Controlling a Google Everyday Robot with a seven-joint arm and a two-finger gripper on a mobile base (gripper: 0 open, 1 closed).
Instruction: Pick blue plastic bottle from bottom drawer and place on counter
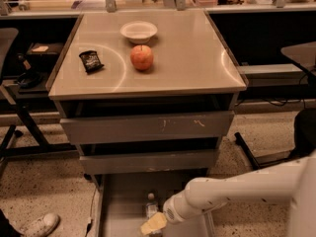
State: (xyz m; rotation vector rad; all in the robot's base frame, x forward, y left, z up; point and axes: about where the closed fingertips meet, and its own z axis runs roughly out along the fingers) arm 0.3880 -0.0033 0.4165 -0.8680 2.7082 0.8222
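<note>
bottom drawer [121, 206] open | arm [232, 194] extended low | gripper [154, 224] beside blue plastic bottle [151, 207]

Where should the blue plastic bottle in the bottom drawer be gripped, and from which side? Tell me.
Grip the blue plastic bottle around its body, below the cap: it appears to lie on its side in the bottom drawer, so its round sides suit a sideways pinch. Come from the near, open side, where the gripper is; the upper drawers likely crowd the far side.

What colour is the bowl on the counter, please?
The bowl is white, camera view; the gripper is low in the bottom drawer.
</note>
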